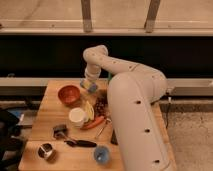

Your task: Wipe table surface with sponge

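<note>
My gripper (89, 86) hangs just right of the red bowl (68, 94), clamped on the sponge (92, 88) above the table surface (50, 115), so lifting looks done and wiping remains.

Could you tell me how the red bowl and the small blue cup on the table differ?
The red bowl is clearly wider than the blue cup. The bowl sits near the table surface's far edge, close to the gripper, which is shut above the far part of the table; the cup sits at the near edge, far from the gripper. Both are round, upright and open-topped.
</note>
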`<state>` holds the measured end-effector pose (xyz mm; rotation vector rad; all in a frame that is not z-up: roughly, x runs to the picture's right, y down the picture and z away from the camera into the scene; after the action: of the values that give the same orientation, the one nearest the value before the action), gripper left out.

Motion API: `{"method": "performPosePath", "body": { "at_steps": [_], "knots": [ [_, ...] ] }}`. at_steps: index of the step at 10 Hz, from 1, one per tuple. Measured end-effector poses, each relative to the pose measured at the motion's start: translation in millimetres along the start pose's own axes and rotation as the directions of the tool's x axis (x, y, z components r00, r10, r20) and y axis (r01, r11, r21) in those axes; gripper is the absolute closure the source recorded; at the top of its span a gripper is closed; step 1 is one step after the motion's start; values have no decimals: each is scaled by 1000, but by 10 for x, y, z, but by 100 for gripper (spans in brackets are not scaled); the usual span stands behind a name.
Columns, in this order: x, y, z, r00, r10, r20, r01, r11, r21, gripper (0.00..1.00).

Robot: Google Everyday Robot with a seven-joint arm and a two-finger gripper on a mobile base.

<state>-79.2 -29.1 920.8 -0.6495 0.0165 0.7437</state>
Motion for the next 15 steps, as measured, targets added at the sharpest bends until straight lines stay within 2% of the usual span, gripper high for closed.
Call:
{"method": "performPosePath", "body": {
  "at_steps": [1, 3, 5, 7, 9, 11, 12, 15],
  "knots": [
    [66, 82, -32, 1000, 8, -3, -8, 1000, -10, 100],
    [313, 36, -103, 998, 57, -23, -57, 998, 1, 100],
    [470, -115, -104, 990, 129, -63, -126, 991, 48, 100],
    [410, -374, -34, 985, 158, -73, -151, 985, 87, 100],
    [210, -473, 65, 987, 143, -74, -136, 986, 95, 100],
    [-31, -339, 149, 993, 96, -71, -90, 993, 80, 100],
    [-52, -200, 160, 995, 72, -75, -67, 996, 64, 100],
    [117, 155, 120, 995, 43, -89, -39, 998, 42, 100]
  ]
}}
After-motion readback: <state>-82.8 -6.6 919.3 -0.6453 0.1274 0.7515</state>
